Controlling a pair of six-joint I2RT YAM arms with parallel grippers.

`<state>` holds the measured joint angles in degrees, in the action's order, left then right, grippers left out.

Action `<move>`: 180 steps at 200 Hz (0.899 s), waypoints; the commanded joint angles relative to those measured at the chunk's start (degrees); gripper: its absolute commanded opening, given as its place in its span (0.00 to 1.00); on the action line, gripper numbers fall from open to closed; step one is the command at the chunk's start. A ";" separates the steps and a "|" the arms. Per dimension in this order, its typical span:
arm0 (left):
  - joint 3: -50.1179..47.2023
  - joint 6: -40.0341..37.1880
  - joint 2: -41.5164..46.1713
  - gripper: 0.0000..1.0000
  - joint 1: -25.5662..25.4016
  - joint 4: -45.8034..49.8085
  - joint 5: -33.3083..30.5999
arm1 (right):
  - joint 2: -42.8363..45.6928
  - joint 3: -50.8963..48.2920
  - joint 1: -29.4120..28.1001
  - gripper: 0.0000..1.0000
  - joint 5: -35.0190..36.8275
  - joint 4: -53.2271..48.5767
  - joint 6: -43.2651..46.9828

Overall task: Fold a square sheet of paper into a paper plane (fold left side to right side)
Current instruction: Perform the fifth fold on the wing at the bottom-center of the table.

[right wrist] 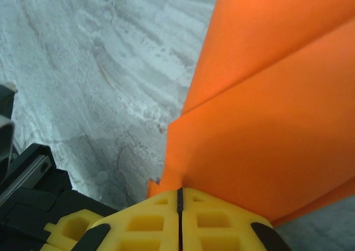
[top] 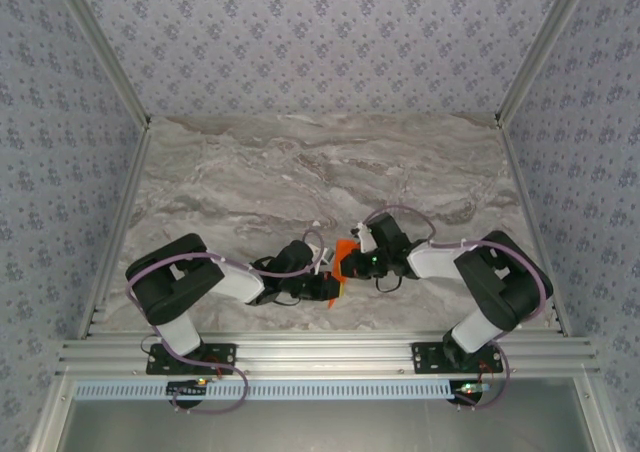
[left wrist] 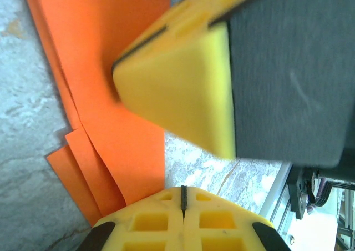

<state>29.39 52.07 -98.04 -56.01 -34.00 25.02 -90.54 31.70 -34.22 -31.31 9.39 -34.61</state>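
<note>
Where the two arms meet near the front of the marble table (top: 300, 162), item: sheet of paper (top: 344, 263), bright orange, folded into overlapping layers, lying between the two grippers. Right gripper (right wrist: 179, 198): jaws together, tips over the sheet's face. Left gripper (left wrist: 183, 204): jaws together; the sheet reaches its fingertips, but whether it is pinched cannot be told.

Black-and-white arms (top: 235, 280), lilac cables (top: 404, 210), yellow gripper fingers (right wrist: 166, 205)
</note>
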 commanded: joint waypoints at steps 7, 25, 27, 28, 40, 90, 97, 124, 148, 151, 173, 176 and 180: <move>-1.59 -0.89 -1.23 0.00 -0.67 7.24 -1.37 | -2.72 2.16 3.24 0.05 1.79 -3.35 4.07; -1.64 -0.92 -1.26 0.00 -0.68 7.32 -1.43 | -4.13 3.37 4.94 0.05 1.35 -4.53 5.55; -1.62 -0.90 -1.27 0.00 -0.68 7.31 -1.45 | -4.18 3.48 5.12 0.05 1.34 -4.70 5.70; -1.57 -0.91 -1.28 0.00 -0.68 7.30 -1.46 | -4.24 3.55 5.26 0.05 1.34 -4.80 5.74; -1.68 -0.84 -1.20 0.00 -0.61 7.35 -1.37 | -4.65 4.12 6.61 0.05 0.95 -5.21 6.64; -1.70 -1.01 -1.28 0.00 -0.63 7.54 -1.37 | -5.97 6.40 11.73 0.05 -1.08 -6.87 9.09; -1.66 -0.93 -1.37 0.00 -0.63 7.44 -1.37 | -6.41 6.89 12.42 0.05 -1.25 -7.22 9.49; -1.79 -0.89 -1.37 0.00 -0.67 7.36 -1.37 | -8.43 8.46 15.29 0.04 -2.25 -8.24 10.69; -2.00 -0.92 -1.02 0.00 -0.68 7.37 -1.46 | -9.51 9.87 18.04 0.04 -2.68 -9.35 11.47; -2.05 -0.90 -0.97 0.00 -0.68 7.37 -1.46 | -9.62 10.07 18.25 0.04 -2.63 -9.64 11.63; -2.05 -0.86 -0.67 0.00 -0.67 7.44 -1.55 | -10.01 11.71 20.32 0.04 -2.17 -11.61 12.78; -2.05 -0.97 -0.62 0.00 -0.68 7.41 -1.50 | -10.19 11.97 20.61 0.04 -2.18 -11.81 12.93; -2.05 -0.94 -0.58 0.00 -0.66 7.39 -1.54 | -10.41 12.21 21.19 0.04 -2.03 -12.03 13.14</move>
<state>29.39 52.07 -98.02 -56.05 -34.04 24.64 -99.02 41.69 -16.51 -39.59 0.25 -24.43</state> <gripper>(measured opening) 0.040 0.042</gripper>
